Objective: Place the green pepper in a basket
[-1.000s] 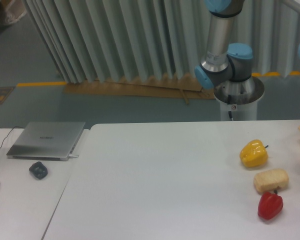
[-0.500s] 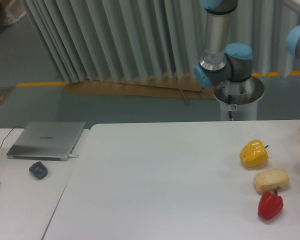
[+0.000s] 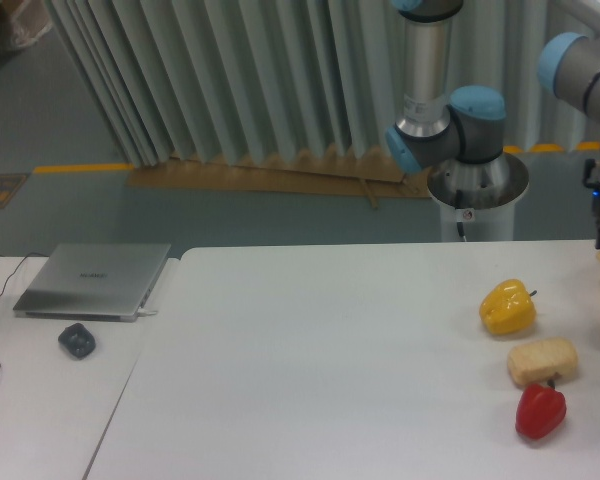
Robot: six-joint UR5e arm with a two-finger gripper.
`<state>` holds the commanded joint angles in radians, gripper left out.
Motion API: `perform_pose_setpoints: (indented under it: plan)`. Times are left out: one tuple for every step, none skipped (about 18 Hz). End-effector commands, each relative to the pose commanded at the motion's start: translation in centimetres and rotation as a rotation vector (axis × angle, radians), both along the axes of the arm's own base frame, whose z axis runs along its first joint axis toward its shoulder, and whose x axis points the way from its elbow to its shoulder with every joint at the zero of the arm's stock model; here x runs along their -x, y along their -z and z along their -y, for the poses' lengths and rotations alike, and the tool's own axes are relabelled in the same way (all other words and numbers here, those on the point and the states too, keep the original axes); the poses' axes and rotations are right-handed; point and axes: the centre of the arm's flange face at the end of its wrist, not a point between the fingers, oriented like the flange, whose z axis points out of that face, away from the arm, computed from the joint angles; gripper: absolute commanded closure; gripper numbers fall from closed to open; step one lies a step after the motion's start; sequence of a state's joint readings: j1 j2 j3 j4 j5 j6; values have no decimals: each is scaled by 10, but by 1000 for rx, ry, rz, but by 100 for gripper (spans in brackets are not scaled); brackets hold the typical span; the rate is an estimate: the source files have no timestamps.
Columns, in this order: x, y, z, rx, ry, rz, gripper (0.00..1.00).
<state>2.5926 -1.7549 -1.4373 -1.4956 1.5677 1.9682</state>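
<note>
Yellow pepper [image 3: 507, 307], bread [image 3: 542, 361], red pepper [image 3: 540, 411]

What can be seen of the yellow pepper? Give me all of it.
The yellow pepper is a glossy, lobed bell pepper, plastic-looking, lying on the white table near its right side. A thin dark stem pokes out at its upper right. It rests alone, touching nothing but the table; the beige bread-like piece lies just below it, apart, with the red pepper further down.

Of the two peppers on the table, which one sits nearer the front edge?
The red pepper. It lies nearest the front edge, below the beige bread-like item, while the yellow pepper sits farther back.
</note>
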Motion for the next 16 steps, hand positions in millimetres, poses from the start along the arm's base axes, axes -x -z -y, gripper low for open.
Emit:
perform_pose_setpoints:
  plan:
    - [-4, -2, -2, -1, -6, -1, 0]
    - [-6, -2, -3, -1, -8, -1, 0]
    - [-8, -2, -5, -1, -5, -1, 0]
    - [-10, -4, -5, 0, -3, 0, 0]
    - [-14, -8, -4, 1, -2, 3, 0]
    - [-16, -8, -3, 5, -2, 8, 0]
    - [-17, -10, -2, 5, -2, 8, 0]
    - [-20, -14, -1, 4, 0, 7, 0]
    - [-21, -14, 1, 6, -2, 11, 0]
    - [-22, -14, 0, 9, 0, 15, 0]
    - [-24, -13, -1, 11, 5, 18, 0]
    - [-28, -13, -3, 12, 11, 22, 0]
    - [-29, -14, -3, 14, 12, 22, 0]
    - [-30, -14, -3, 14, 12, 22, 0]
    - [-30, -14, -2, 15, 12, 23, 0]
    - [-31, -16, -2, 14, 12, 22, 0]
